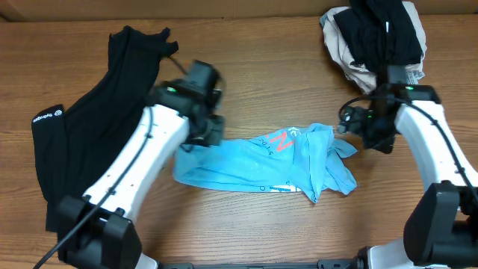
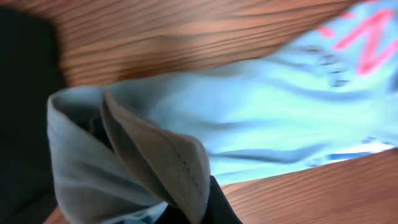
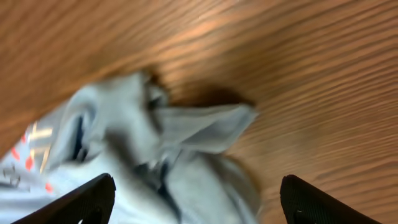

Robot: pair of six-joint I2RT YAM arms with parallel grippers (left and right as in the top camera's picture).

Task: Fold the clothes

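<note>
A light blue T-shirt (image 1: 261,161) with red print lies crumpled across the middle of the wooden table. My left gripper (image 1: 203,136) is at the shirt's left end and is shut on a fold of its cloth; the left wrist view shows the pinched fold (image 2: 155,162) right at the jaws. My right gripper (image 1: 357,128) is open just above the shirt's right end, its two black fingertips wide apart on either side of the bunched cloth (image 3: 180,149), and it holds nothing.
A large black garment (image 1: 82,127) is spread over the table's left side, partly under my left arm. A pile of black and beige clothes (image 1: 373,37) sits at the back right corner. Bare wood lies in front of the shirt.
</note>
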